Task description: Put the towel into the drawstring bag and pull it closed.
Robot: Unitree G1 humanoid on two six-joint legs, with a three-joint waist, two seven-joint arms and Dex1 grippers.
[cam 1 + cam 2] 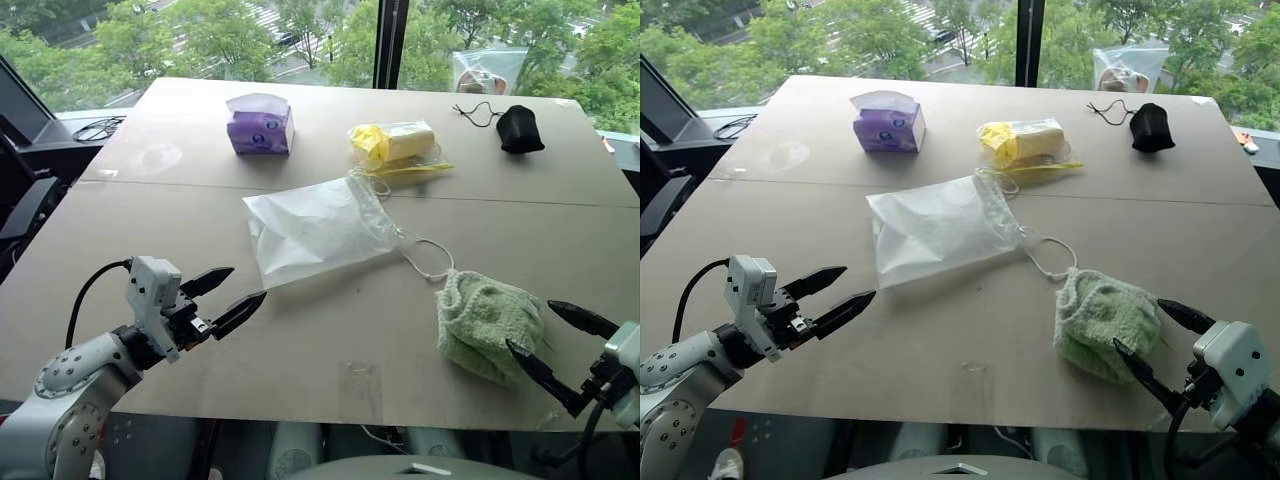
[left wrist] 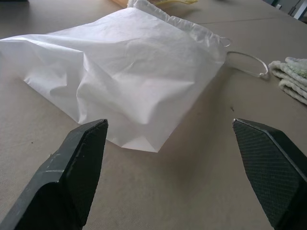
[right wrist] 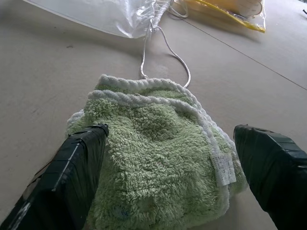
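Right wrist view: your right gripper (image 3: 170, 179) stood wide open, empty, its fingers (image 3: 72, 177) flanking the towel (image 3: 158, 163); your left gripper (image 2: 172, 167), equally spread and empty, faced the bag (image 2: 120, 72).

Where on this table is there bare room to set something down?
Free: the table's near edge between the drawstring bag and the left gripper, and the far left corner beside the tissue box. Crowded: between bag, yellow packet and towel.

Lighting: bright, even daylight from window (image 1: 300, 40) behind table (image 1: 560, 250); soft shadows, sharp focus, no glare.
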